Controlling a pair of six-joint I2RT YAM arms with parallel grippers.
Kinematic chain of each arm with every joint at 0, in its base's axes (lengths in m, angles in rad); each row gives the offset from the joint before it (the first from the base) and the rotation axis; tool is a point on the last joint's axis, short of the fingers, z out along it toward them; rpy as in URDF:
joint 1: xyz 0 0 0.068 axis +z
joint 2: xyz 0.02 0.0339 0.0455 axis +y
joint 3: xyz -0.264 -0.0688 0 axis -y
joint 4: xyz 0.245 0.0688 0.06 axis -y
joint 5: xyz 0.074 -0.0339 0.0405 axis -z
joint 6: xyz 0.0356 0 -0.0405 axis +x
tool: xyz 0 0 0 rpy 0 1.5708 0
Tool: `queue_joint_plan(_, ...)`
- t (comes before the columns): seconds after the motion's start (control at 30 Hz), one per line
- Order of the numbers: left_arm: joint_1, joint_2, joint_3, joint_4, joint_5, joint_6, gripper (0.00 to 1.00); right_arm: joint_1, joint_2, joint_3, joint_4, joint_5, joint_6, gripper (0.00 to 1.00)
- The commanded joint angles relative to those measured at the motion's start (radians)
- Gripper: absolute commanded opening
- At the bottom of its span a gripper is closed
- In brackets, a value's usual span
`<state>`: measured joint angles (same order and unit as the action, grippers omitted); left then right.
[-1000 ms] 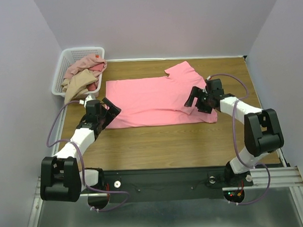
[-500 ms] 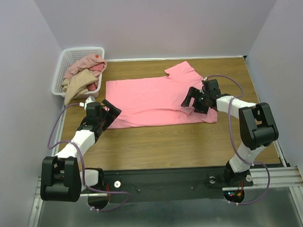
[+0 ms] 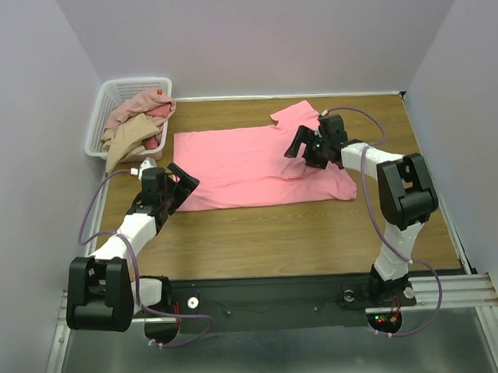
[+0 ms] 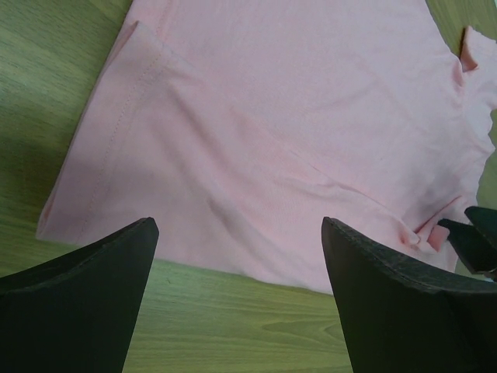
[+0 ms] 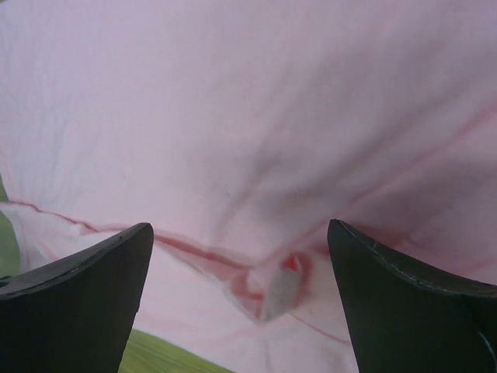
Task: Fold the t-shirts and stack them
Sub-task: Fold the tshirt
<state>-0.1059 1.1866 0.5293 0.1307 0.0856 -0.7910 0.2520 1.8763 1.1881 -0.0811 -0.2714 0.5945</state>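
Salmon-pink t-shirt point(image 3: 240, 166) lay flat, jaws wide.
My right gripper point(image 3: 303, 148) hung spread above its sleeve end, left gripper point(image 3: 183, 182) spread at its near hem corner.

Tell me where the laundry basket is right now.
In the overhead view the white basket sits at the far-left corner of the table, just left of the spread pink shirt.

flat pink t-shirt point(image 3: 248, 166): 1 | basket point(image 3: 136, 81): 1 | heaped shirts point(image 3: 136, 121) inside it: at least 2, exact count hidden | table point(image 3: 275, 235): 1 | grippers: 2, left gripper point(image 3: 184, 189), right gripper point(image 3: 301, 150)
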Motion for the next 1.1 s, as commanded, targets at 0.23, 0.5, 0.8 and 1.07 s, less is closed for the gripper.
queue_joint_plan(0.23,-0.008,0.021,0.067,0.014,-0.015,0.027,0.99,0.021,0.034,0.170,0.066,0.132,0.001,1.00)
queue_joint_plan(0.5,-0.035,0.110,0.140,0.029,0.008,0.030,0.99,0.021,-0.313,-0.111,-0.016,0.207,-0.041,1.00)
queue_joint_plan(0.8,-0.058,0.206,0.144,0.109,0.032,0.027,0.99,0.046,-0.290,-0.232,-0.016,0.132,0.042,1.00)
queue_joint_plan(1.07,-0.058,0.251,0.113,0.148,0.036,0.019,0.99,0.052,-0.204,-0.234,-0.016,0.110,0.062,0.90)
